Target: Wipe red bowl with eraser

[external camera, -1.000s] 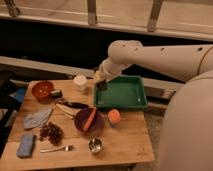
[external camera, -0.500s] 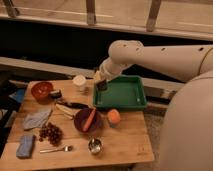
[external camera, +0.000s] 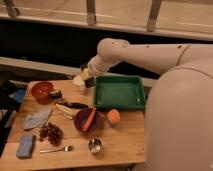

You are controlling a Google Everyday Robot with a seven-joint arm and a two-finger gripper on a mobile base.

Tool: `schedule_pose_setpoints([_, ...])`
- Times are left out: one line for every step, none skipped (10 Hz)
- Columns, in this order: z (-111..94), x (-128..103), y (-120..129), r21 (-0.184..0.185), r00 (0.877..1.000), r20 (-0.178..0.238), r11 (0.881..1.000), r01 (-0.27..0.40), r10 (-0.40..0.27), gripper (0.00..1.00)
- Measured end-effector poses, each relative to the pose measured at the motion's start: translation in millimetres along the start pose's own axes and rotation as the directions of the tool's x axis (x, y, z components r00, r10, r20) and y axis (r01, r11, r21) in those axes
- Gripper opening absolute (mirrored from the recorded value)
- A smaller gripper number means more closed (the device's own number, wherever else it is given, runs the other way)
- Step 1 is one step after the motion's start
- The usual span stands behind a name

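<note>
The small orange-red bowl [external camera: 42,90] sits at the back left of the wooden table [external camera: 125,145]. A long, rounded dark object, like an eggplant, lies on the table between that bowl and the purple bowl [external camera: 86,120], next to a banana [external camera: 63,110]. My gripper [external camera: 86,76] hangs over the back of the table beside a white cup [external camera: 79,83], at the left corner of the green tray [external camera: 120,92]. It is well to the right of the red bowl and above and behind the long dark object.
The purple bowl holds a carrot [external camera: 90,118]. An orange [external camera: 114,116], a metal cup [external camera: 94,145], a fork [external camera: 56,149], grapes [external camera: 50,132], a grey cloth [external camera: 36,119] and a blue sponge [external camera: 25,146] lie around. A small dark pale-topped object [external camera: 55,93] sits by the red bowl.
My arm and gripper have shifted a little to the left, from over the tray's left edge toward the white cup. The things on the table have not moved.
</note>
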Motion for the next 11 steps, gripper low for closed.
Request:
schedule_pose_setpoints([11.6, -16.2, 17.0, -0.024, 0.999, 0.011, 0.999, 0.036, -0.035, 0.00])
schedule_pose_setpoints([22.6, -30.6, 34.7, -0.049, 0.997, 0.019, 0.996, 0.070, -0.069, 0.00])
schedule_pose_setpoints([33.7, -44.6, 55.0, -0.074, 0.994, 0.026, 0.992, 0.105, -0.104, 0.00])
schedule_pose_setpoints([43.9, -56.1, 76.1, -0.100, 0.990, 0.032, 0.985, 0.138, -0.135, 0.00])
schedule_pose_setpoints([51.5, -64.8, 94.5, -0.122, 0.987, 0.038, 0.980, 0.160, -0.157, 0.00])
schedule_pose_setpoints([58.4, -70.4, 115.7, -0.146, 0.983, 0.044, 0.972, 0.183, -0.179, 0.00])
schedule_pose_setpoints([58.2, -70.5, 114.9, -0.145, 0.983, 0.044, 0.972, 0.183, -0.178, 0.00])
schedule_pose_setpoints([57.2, -71.2, 113.0, -0.142, 0.983, 0.046, 0.973, 0.182, -0.177, 0.00])
schedule_pose_setpoints([58.5, -70.6, 115.7, -0.146, 0.983, 0.044, 0.972, 0.184, -0.179, 0.00])
schedule_pose_setpoints([58.4, -70.1, 115.3, -0.145, 0.983, 0.043, 0.972, 0.184, -0.180, 0.00])
schedule_pose_setpoints([58.0, -69.3, 112.0, -0.140, 0.983, 0.040, 0.973, 0.184, -0.180, 0.00])
